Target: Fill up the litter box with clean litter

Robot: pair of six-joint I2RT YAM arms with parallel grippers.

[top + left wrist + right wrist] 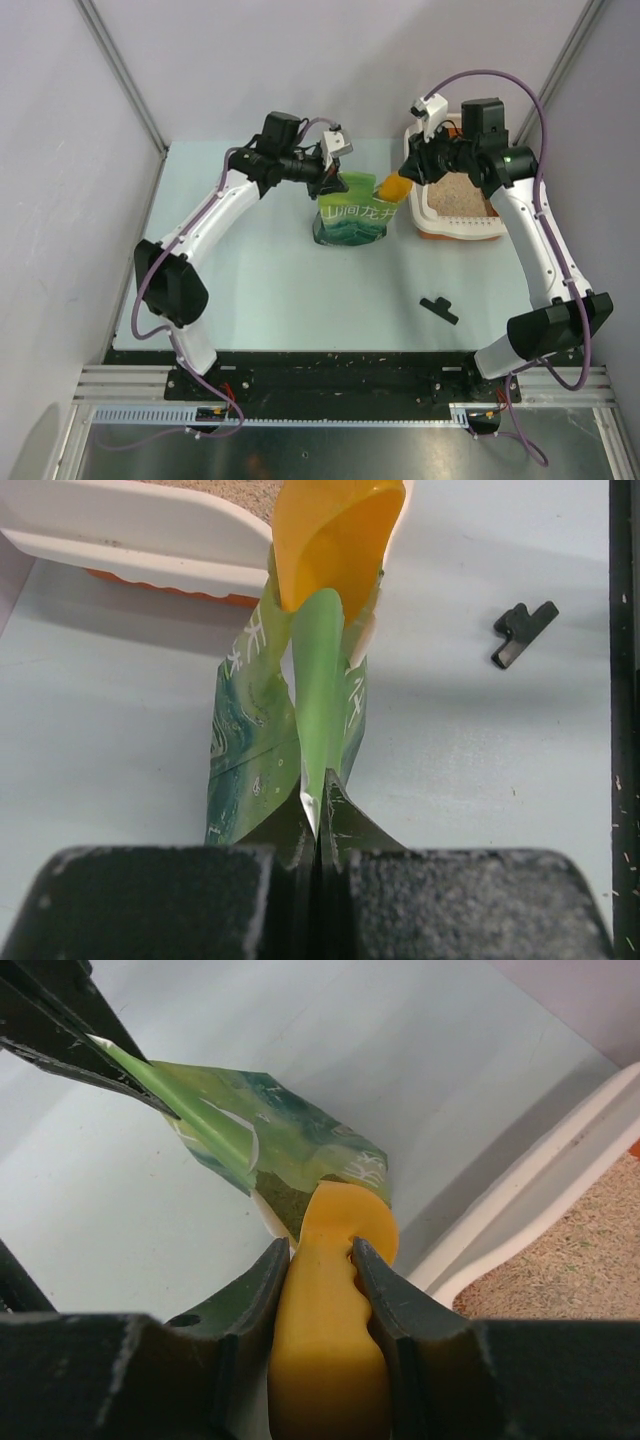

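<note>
You're mid-scoop, I judge: your left hand [318, 815] pinches the top edge of the green bag [350, 218], and your right hand [320, 1260] clamps the yellow scoop [392, 187] at the bag mouth. The litter box [418, 207], at two o'clock on the worktop [280, 290], already holds some litter [462, 198]. Next: dip, lift level, and swing toward three o'clock.

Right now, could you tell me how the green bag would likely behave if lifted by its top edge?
Probably floppy: the green bag creases where the left pincer pinches it. Its base looks fuller, so likely bottom-heavy; the scoop in its mouth could tip it.
</note>
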